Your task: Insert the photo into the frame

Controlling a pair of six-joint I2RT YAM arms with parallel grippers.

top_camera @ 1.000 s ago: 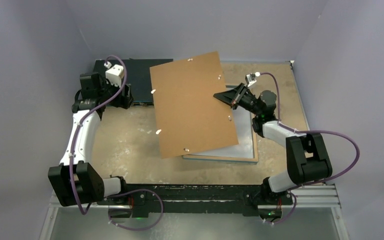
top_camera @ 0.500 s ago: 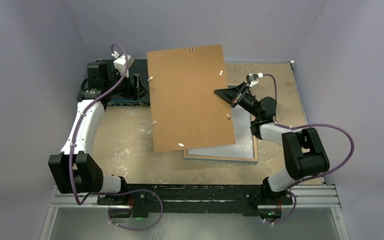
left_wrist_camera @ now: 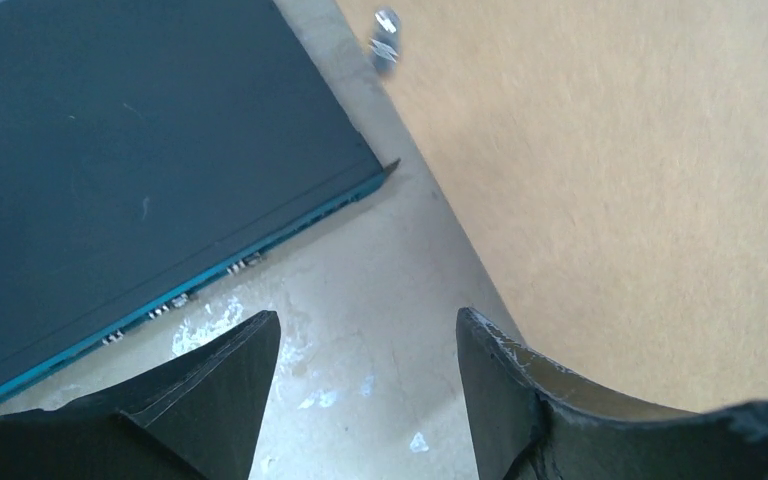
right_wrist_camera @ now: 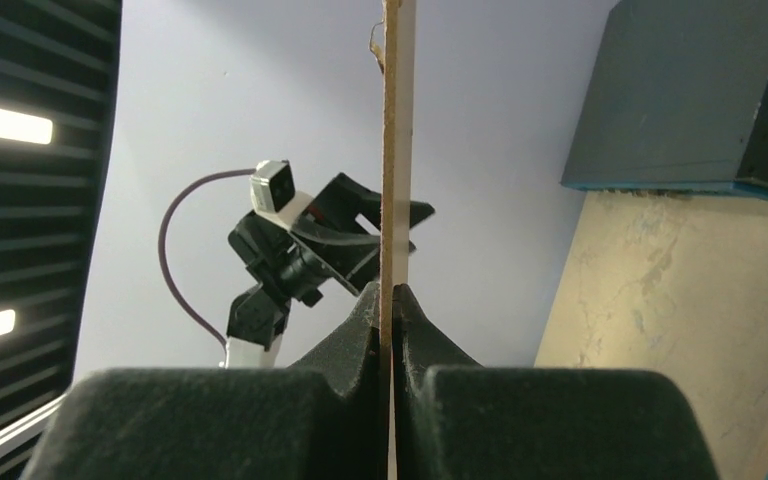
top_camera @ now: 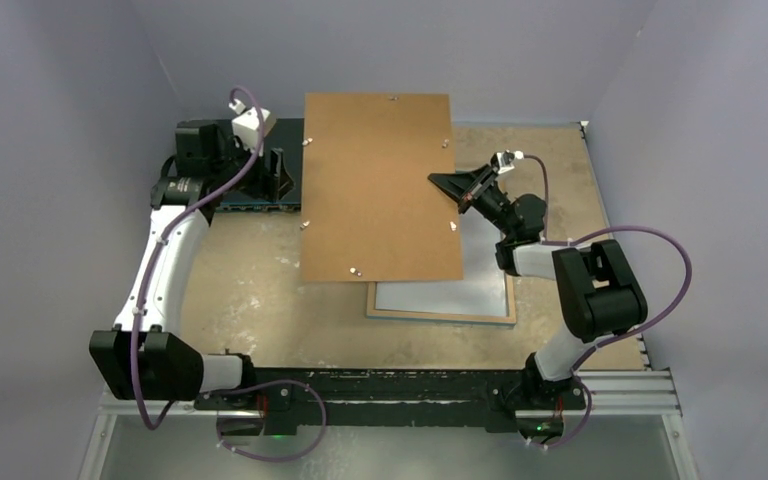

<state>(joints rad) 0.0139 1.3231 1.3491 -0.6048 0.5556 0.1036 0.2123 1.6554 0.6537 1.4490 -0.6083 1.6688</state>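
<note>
The frame lies flat on the table at centre right, its light wood back rim up and a grey pane inside it. The photo is out of view. My right gripper is shut on the right edge of the plain brown backing board and holds it in the air above the frame's far part. The board shows edge-on between the shut jaws in the right wrist view. My left gripper is open and empty beside the board's left edge, above the dark flat box.
A dark flat box with a teal edge lies at the back left, under my left wrist. Grey walls enclose the table on three sides. Small metal tabs stick out along the board's edges.
The right gripper has swung the brown board back and left, squaring it up and uncovering more of the frame. The left gripper turned from the dark box towards the board's left edge.
</note>
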